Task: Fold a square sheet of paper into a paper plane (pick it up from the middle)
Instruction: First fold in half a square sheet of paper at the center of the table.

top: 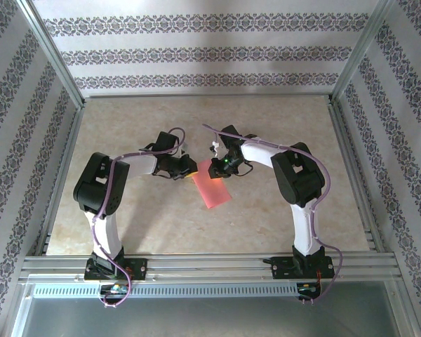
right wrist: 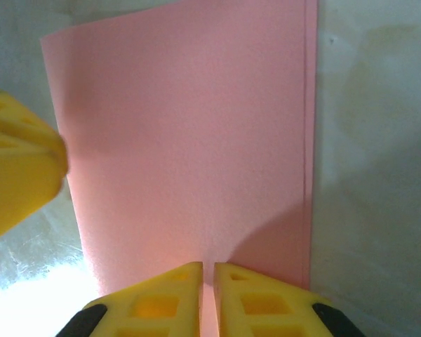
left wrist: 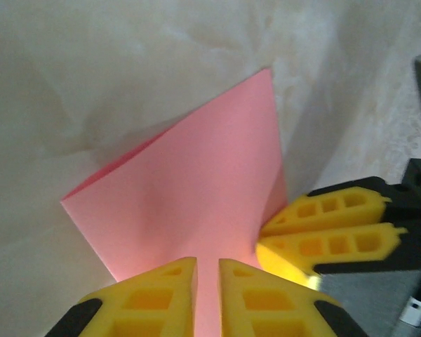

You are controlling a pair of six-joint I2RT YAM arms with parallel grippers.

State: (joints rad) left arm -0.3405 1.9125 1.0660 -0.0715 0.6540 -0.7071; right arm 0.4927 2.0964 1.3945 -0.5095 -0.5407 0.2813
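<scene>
From above, the sheet of paper point(top: 212, 186) is a pink-red oblong, folded double, at the middle of the table point(top: 147, 126). Its far end sits between the left gripper point(top: 190, 170) and the right gripper point(top: 217, 167), which come close together there.

From the left wrist, the sheet point(left wrist: 189, 196) bows up off the table, one corner pointing away. The left gripper point(left wrist: 208, 298) has its fingers nearly together, nipping the far end of the paper. The right gripper's fingers point(left wrist: 323, 210) reach the sheet's right edge.

From the right wrist, the sheet point(right wrist: 189, 140) looks smooth, with two layers showing along its right edge. The right gripper point(right wrist: 208, 302) is part open at the far end. A finger point(right wrist: 17, 175) of the left gripper overlaps the sheet's left edge.
</scene>
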